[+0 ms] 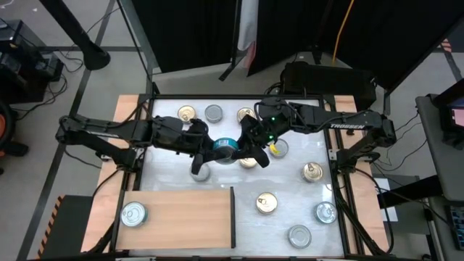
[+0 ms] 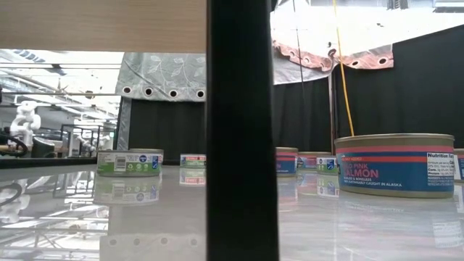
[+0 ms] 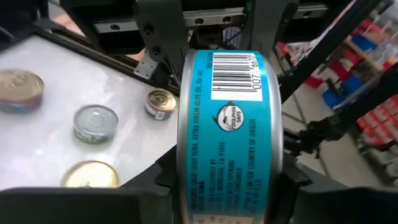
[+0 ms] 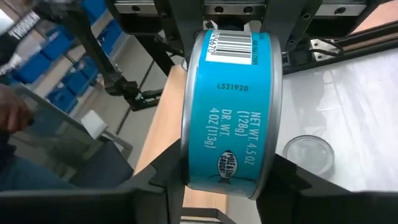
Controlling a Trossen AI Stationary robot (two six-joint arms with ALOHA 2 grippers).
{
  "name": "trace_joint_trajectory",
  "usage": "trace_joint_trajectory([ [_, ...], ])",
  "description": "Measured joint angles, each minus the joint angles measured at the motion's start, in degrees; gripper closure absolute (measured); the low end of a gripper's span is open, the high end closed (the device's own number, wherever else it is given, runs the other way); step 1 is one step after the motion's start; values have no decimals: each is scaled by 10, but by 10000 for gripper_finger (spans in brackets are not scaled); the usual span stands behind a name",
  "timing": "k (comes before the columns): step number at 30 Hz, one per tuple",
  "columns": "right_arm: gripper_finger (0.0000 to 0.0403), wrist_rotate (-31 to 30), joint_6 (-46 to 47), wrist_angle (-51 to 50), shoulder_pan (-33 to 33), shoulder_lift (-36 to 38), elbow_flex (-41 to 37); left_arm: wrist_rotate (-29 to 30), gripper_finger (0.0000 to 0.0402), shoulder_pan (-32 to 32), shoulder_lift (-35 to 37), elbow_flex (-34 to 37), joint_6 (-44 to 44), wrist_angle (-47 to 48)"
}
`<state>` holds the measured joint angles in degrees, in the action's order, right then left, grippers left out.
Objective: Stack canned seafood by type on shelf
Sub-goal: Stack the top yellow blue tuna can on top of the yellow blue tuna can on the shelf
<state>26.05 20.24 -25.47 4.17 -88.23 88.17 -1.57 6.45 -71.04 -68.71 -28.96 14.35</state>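
Passing teal tin (image 1: 224, 143) mid-air between arms.
Left pincer (image 1: 210, 149) and right pincer (image 1: 243, 142) both clamp its flat faces; likely handover toward shelf (image 1: 181, 217).

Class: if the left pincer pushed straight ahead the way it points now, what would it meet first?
Probably the right pincer: the left pincer faces it across the blue tin that both grip. Depth is unclear.

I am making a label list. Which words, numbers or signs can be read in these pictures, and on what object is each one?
"TROSSEN": right arm.
"DOLPHIN SAFE" badge, a barcode, "EXTRA VIRGIN OLIVE OIL": teal tuna tin, left wrist view.
"L521920", "NET WT. 4.5 OZ (128g)", "DR. WT. 4 OZ (113g)": the same tin, right wrist view.
"PINK SALMON", "Nutrition": blue salmon tin.
Labels on the farther tins: too small to read.
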Motion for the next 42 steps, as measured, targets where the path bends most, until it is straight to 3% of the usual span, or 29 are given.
trace_joint_trajectory([
  [4, 203, 13, 19, -17, 1, 4, 0, -12, 263, 16, 24, 1, -50, 30],
  [8, 148, 10, 21, -62, 3, 17, -1, -65, 263, 57, 69, 0, -98, 75],
  [13, 112, 7, 4, -136, 3, 40, -1, -68, 263, 136, 116, -1, -198, 119],
  [19, 111, -10, -15, -212, 12, 46, -2, -84, 263, 266, 115, -64, -327, 230],
  [26, 113, -21, -14, -217, 15, 47, -2, -73, 263, 374, 66, -164, -460, 418],
  [35, 113, -72, -15, -216, 15, 47, -2, -88, 263, 463, -16, -227, -644, 658],
  [42, 113, -108, -15, -212, 15, 47, -2, -96, 260, 500, -74, -227, -799, 695],
])
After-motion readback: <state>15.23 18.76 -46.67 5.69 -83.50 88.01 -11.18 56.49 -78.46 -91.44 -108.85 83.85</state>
